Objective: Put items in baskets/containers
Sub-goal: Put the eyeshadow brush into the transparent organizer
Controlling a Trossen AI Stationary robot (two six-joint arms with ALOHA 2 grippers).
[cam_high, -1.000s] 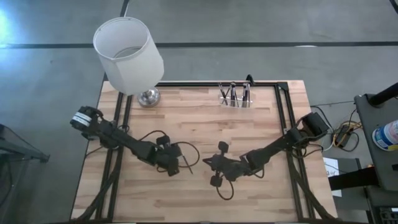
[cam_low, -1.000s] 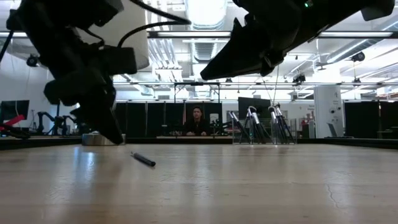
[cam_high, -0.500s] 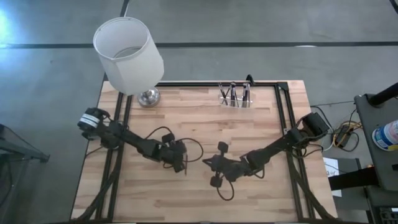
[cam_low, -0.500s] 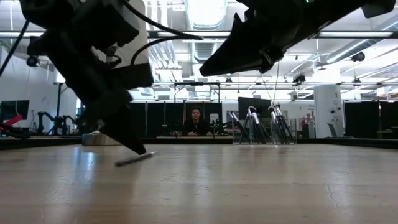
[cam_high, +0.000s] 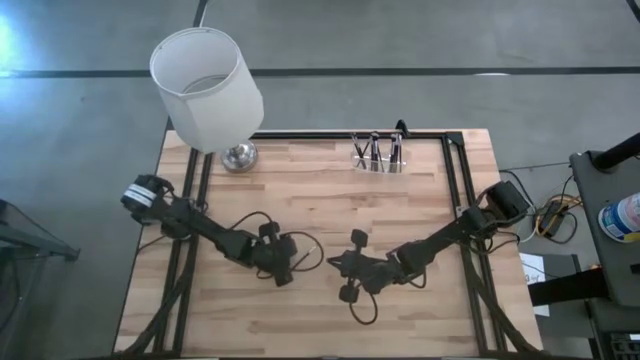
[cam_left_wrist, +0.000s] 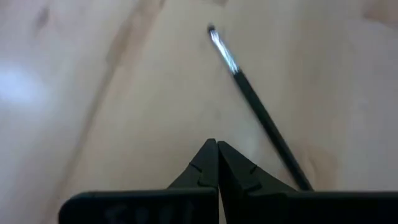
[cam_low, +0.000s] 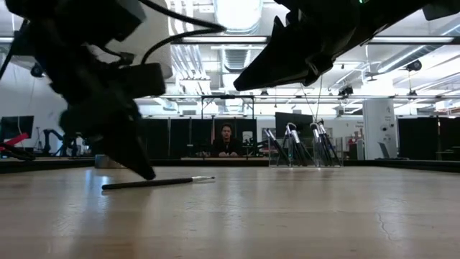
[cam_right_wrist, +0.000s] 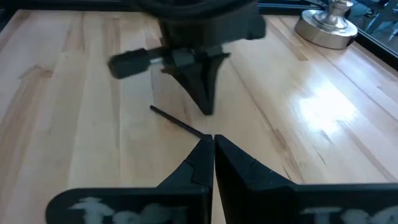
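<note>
brush (cam_left_wrist: pixel 258 112) lies flat just beside closed left hand (cam_left_wrist: pixel 217 155).

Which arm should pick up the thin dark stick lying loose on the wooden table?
Left, probably. The left gripper, fingers closed, has its tips right beside the thin dark stick. The right gripper, also closed, sits farther off.

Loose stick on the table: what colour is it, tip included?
The thin stick is black with a pale, shiny silvery tip, clearest in the left wrist view.
</note>
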